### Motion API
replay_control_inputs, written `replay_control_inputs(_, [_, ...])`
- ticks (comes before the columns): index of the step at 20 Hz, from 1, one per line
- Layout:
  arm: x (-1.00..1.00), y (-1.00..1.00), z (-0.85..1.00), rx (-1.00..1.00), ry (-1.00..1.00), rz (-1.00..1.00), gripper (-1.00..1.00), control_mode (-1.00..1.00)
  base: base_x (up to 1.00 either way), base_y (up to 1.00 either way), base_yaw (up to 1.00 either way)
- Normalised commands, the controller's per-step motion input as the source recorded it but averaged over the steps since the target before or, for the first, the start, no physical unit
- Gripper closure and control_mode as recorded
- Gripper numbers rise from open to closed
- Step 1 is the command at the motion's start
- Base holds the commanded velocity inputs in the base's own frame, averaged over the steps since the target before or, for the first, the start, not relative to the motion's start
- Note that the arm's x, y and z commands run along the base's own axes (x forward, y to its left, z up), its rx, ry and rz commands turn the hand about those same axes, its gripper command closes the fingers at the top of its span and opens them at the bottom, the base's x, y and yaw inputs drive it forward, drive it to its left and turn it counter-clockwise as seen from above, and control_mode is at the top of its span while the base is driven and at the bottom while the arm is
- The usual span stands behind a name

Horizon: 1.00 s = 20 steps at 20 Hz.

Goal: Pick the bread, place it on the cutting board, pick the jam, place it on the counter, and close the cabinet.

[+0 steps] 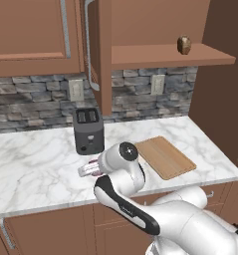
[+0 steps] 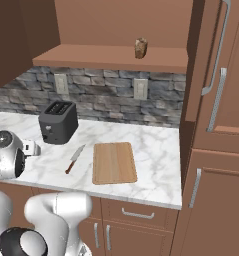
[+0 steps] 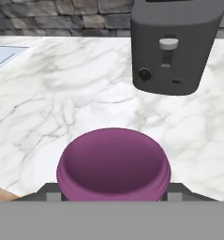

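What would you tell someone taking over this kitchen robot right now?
Tool: shut on the jam, low over the counter in front of the toaster; I cannot tell whether the jar touches down.
Bread: on the cabinet shelf, not picked.
Cutting board: bare, on the counter right of the toaster.
Cabinet: door open.
Left: release the jam, move the bread to the board, close the cabinet.
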Motion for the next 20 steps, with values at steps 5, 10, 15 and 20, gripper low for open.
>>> replay_control_inputs(5, [0.09, 0.03, -0.18, 0.00, 0.00, 0.00, 1.00, -1.00, 0.00, 0.00, 0.00])
replay_control_inputs(10, [0.09, 0.01, -0.18, 0.00, 0.00, 0.00, 1.00, -1.00, 0.00, 0.00, 0.00])
replay_control_inputs(15, [0.10, 0.02, -0.16, 0.00, 0.00, 0.00, 1.00, -1.00, 0.00, 0.00, 0.00])
replay_control_inputs(20, [0.12, 0.01, -0.12, 0.00, 0.00, 0.00, 1.00, -1.00, 0.00, 0.00, 0.00])
